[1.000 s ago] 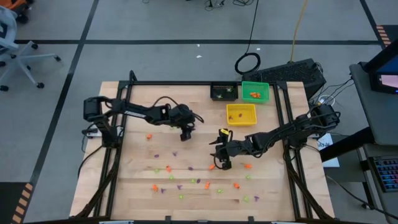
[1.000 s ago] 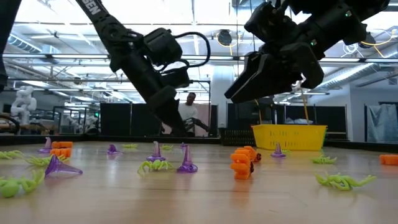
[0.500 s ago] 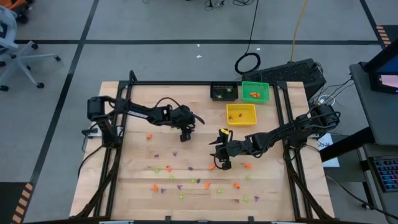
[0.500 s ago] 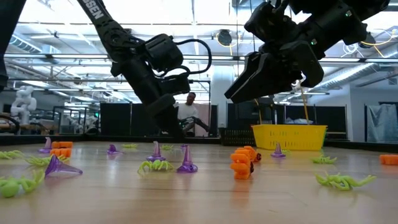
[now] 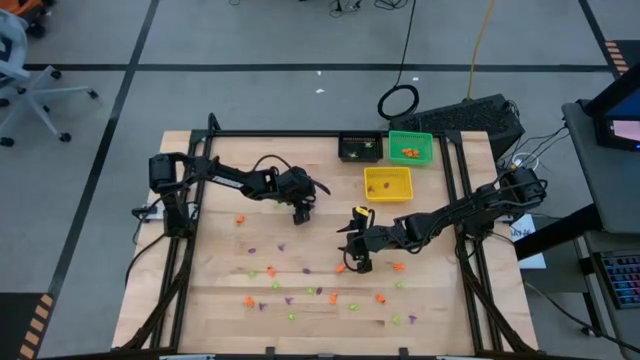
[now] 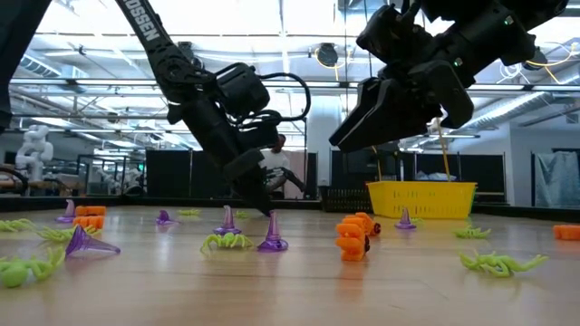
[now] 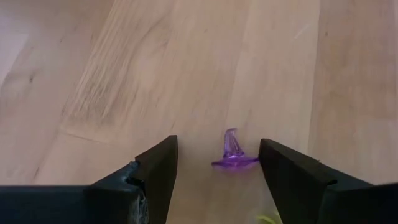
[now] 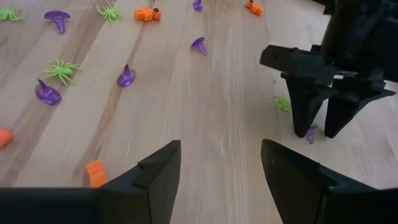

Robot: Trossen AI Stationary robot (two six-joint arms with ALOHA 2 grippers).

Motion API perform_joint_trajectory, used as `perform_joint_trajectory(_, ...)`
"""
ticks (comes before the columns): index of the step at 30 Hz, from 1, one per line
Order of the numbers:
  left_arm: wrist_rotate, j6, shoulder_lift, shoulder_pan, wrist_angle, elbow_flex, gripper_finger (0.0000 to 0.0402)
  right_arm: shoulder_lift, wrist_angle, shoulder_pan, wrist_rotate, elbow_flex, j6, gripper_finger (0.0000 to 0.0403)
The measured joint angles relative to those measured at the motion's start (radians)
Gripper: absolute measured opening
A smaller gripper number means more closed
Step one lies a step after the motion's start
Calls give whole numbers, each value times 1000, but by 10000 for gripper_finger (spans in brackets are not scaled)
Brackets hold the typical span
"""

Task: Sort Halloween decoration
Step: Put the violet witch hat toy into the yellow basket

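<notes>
On the wooden table (image 5: 220,260), scattered trinkets (image 5: 300,290) surrounded both arms. The left gripper (image 5: 300,217), fingers apart, straddled a purple witch hat (image 7: 234,153); the right gripper (image 5: 358,262) hovered open nearby, holding nothing.

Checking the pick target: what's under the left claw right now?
A small purple plastic witch hat stands upright on the wooden table, between the open fingers of the left claw. A bit of light green shows beside it; the rest is cut off.
</notes>
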Motion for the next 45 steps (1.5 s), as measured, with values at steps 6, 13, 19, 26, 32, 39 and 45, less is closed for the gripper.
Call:
perform_joint_trajectory(6,5,-33,-4,-3,-15,0,230,0,-3,0,0,0,0,208)
perform_joint_trajectory(13,9,-59,-5,-8,-23,-1,196,0,-3,0,0,0,1,208)
perform_joint_trajectory(19,10,-60,-5,-29,-42,-1,156,0,-3,0,0,0,1,208)
perform_joint_trajectory(26,7,-86,-5,-37,-46,-1,136,0,-3,0,0,0,1,208)
perform_joint_trajectory(32,-20,-86,-5,-43,-46,-2,109,0,-3,0,0,0,1,208)
perform_joint_trajectory(39,-23,-86,-5,-44,-46,-2,73,0,-3,0,0,0,1,208)
perform_joint_trajectory(45,-24,-83,-5,-44,-46,-2,57,0,-4,0,0,0,1,208)
